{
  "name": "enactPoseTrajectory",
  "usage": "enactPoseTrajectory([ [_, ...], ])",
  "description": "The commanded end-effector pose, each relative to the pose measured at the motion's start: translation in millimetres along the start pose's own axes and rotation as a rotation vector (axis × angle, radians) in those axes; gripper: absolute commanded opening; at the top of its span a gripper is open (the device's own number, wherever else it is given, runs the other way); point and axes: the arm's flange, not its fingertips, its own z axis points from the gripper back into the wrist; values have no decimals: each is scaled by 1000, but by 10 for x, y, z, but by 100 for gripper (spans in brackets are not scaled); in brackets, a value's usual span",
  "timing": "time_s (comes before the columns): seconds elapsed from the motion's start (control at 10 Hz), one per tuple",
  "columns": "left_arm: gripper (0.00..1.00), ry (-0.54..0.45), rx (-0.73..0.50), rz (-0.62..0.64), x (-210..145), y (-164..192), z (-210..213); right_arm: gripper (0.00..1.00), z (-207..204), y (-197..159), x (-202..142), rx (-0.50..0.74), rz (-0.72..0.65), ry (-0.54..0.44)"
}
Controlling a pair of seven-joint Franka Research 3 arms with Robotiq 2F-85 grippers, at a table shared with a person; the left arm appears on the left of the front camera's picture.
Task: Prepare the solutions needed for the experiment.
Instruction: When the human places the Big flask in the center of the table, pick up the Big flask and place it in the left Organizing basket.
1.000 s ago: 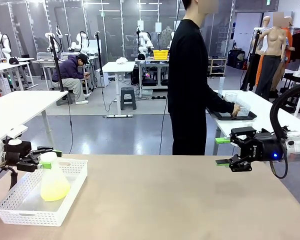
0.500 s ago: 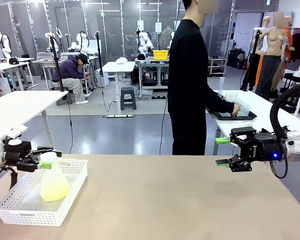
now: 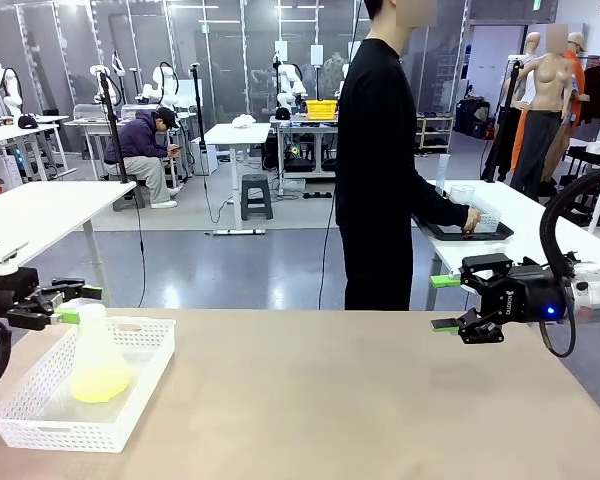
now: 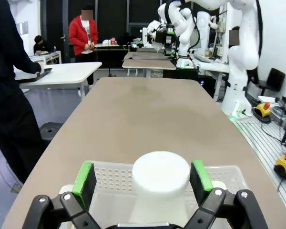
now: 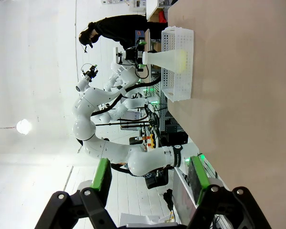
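Observation:
A translucent conical flask point(image 3: 97, 355) with a white round cap point(image 3: 92, 312) stands in a white perforated basket point(image 3: 140, 395) at the table's left end. A little pale yellow solution point(image 3: 100, 382) glows in its bottom. My left gripper point(image 3: 79, 304) is open, its green pads on either side of the cap. In the left wrist view the cap point(image 4: 160, 171) sits between the pads point(image 4: 84, 177) with a gap on the left side only, the left gripper point(image 4: 142, 177) open. My right gripper point(image 3: 445, 303) hovers open and empty over the table's right side. The right wrist view, behind the right gripper point(image 5: 150, 174), holds the flask point(image 5: 167, 58) and basket point(image 5: 178, 88) far off.
The brown tabletop point(image 3: 360, 410) stretches bare between basket and right gripper. A person in black point(image 3: 380, 160) stands beyond the far edge, turned to a side table, one hand point(image 3: 470, 218) on a dark tray point(image 3: 468, 232) there.
My left gripper has drawn back to the left and slightly up. The flask has shifted a little left in the basket. The right arm has not moved.

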Motion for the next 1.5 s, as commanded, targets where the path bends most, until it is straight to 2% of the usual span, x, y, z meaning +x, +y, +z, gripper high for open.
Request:
enactPoseTrajectory([
  [0.0,100,35,-42,5,161,-64,58,82,-3,10,5,-2,2,-4],
  [0.1,100,34,-47,9,226,-79,81,82,-3,10,5,-2,2,-4],
  [0.2,100,-29,-15,69,344,-68,125,82,-3,10,5,-2,2,-4],
  [0.4,100,52,18,112,616,-88,255,82,-3,10,5,-2,2,-4],
  [0.5,100,51,11,142,720,-115,308,82,-3,10,5,-2,2,-4],
  [0.6,100,46,-20,219,834,-173,352,82,-3,10,5,-2,2,-4],
  [0.7,100,102,-47,363,888,-241,397,82,-3,10,5,-2,2,-4],
  [0.9,100,82,-139,581,1025,-353,437,82,-3,10,5,-2,2,-4],
  [1.0,100,127,-115,703,1046,-401,484,82,-3,10,5,-2,2,-4],
  [1.1,100,93,-123,784,1086,-440,500,82,-3,10,5,-2,2,-4],
  [1.2,100,52,-143,792,1124,-431,512,82,-3,10,5,-2,2,-4],
  [1.3,100,91,-109,700,960,-428,432,82,-3,10,5,-2,2,-4],
  [1.4,100,91,-109,700,960,-428,432,82,-3,10,5,-2,2,-4],
])
